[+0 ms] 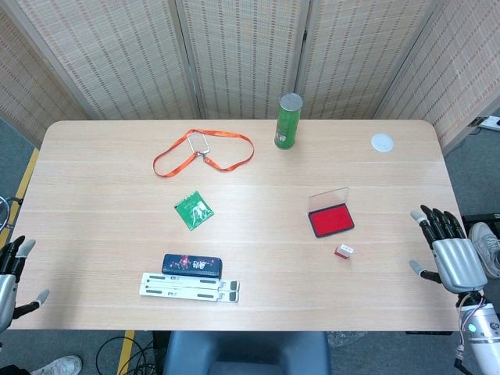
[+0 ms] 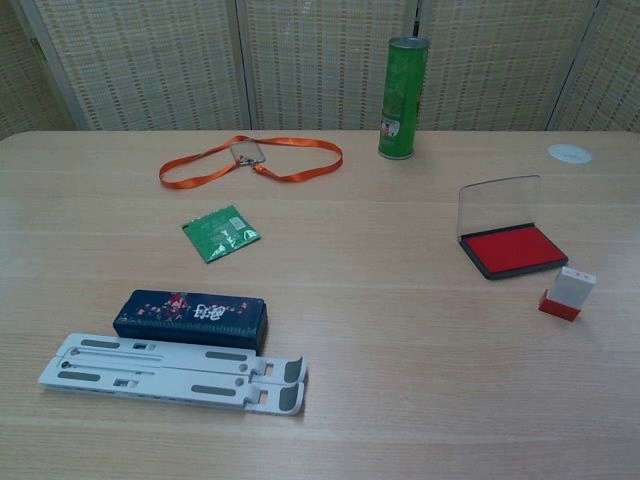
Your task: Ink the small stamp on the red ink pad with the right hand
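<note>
Small red-and-white stamp [image 1: 344, 251] in head view sits on the wooden table [image 1: 94, 203] just beside the open red ink pad [image 1: 331, 221], untouched; right hand [image 1: 449, 254] empty, fingers spread at table edge; left hand [image 1: 9, 269] likewise empty. Chest view: stamp [image 2: 567, 294] upright near pad [image 2: 512, 250], no hands visible. Nothing done yet; grasp and inking remain.

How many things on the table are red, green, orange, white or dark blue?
Red: 2, the ink pad and the small stamp
Green: 2, the can and the packet
Orange: 1, the lanyard
White: 2, the folding stand and the round lid
Dark blue: 1, the box
Total: 8
</note>
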Tool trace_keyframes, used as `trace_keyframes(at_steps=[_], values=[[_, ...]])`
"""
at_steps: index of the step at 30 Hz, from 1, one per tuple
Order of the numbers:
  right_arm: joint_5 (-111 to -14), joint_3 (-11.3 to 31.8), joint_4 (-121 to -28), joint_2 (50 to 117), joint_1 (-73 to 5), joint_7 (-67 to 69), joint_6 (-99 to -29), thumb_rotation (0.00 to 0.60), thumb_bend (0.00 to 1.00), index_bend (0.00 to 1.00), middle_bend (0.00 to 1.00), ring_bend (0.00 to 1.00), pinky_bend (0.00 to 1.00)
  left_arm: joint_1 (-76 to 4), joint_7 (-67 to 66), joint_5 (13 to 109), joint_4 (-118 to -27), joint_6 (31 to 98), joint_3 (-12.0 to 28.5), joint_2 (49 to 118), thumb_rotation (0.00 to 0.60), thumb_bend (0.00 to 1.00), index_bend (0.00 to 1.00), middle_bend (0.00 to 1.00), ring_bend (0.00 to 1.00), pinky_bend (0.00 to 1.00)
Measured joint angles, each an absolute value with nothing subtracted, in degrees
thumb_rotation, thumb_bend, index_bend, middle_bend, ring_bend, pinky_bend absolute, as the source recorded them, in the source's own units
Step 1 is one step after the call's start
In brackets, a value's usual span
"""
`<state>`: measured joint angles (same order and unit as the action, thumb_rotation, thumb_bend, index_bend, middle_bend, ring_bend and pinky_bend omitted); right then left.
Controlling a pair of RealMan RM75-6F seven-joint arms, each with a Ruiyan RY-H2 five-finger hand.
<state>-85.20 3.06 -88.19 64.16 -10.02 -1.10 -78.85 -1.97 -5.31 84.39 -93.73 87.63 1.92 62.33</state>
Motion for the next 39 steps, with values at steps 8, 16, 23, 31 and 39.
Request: trace_keyframes(at_steps=[8, 16, 23, 31, 39], values=[[-86.29, 2.72, -88.02, 64.19, -9.98, -1.23, -79.17, 0.6, 0.2, 0.06, 0.0, 0.0, 0.0, -1.67, -6.16, 85.02, -94.3, 88.45, 1.9, 62.67, 0.6, 0.23, 0.0, 0.06, 0.1, 0.27], [-87.12, 1.93, -86.95, 64.61, -11.47, -1.82, -75.71, 0.6, 0.2, 0.06, 0.0, 0.0, 0.0, -1.9, -5.95, 84.41, -93.98, 87.62, 2.04, 62.74, 0.6, 0.23, 0.0, 0.06, 0.1, 0.27], [-90.33, 0.59, -81.76, 65.0, -17.5, 1.87, -66.31, 0.6, 0.2, 0.06, 0.0, 0.0, 0.0, -1.96, -6.05, 83.34, -93.9, 87.39, 2.6, 62.81, 0.6, 0.23, 0.0, 0.06, 0.1, 0.27], [-97.59, -1.07, -76.43, 64.77, -27.27, 5.45, -57.39, 0.6, 0.2, 0.09, 0.0, 0.0, 0.0, -1.85, -8.58, 82.12, -94.18, 87.39, 2.87, 63.75, 0.6, 0.23, 0.0, 0.06, 0.1, 0.27], [-103.92, -2.99, -73.95, 65.83, -33.3, -0.69, -53.94, 0.6, 0.2, 0.13, 0.0, 0.0, 0.0, -1.14, -10.37, 80.52, -94.67, 88.45, 3.47, 64.29, 0.6, 0.23, 0.0, 0.06, 0.1, 0.27]])
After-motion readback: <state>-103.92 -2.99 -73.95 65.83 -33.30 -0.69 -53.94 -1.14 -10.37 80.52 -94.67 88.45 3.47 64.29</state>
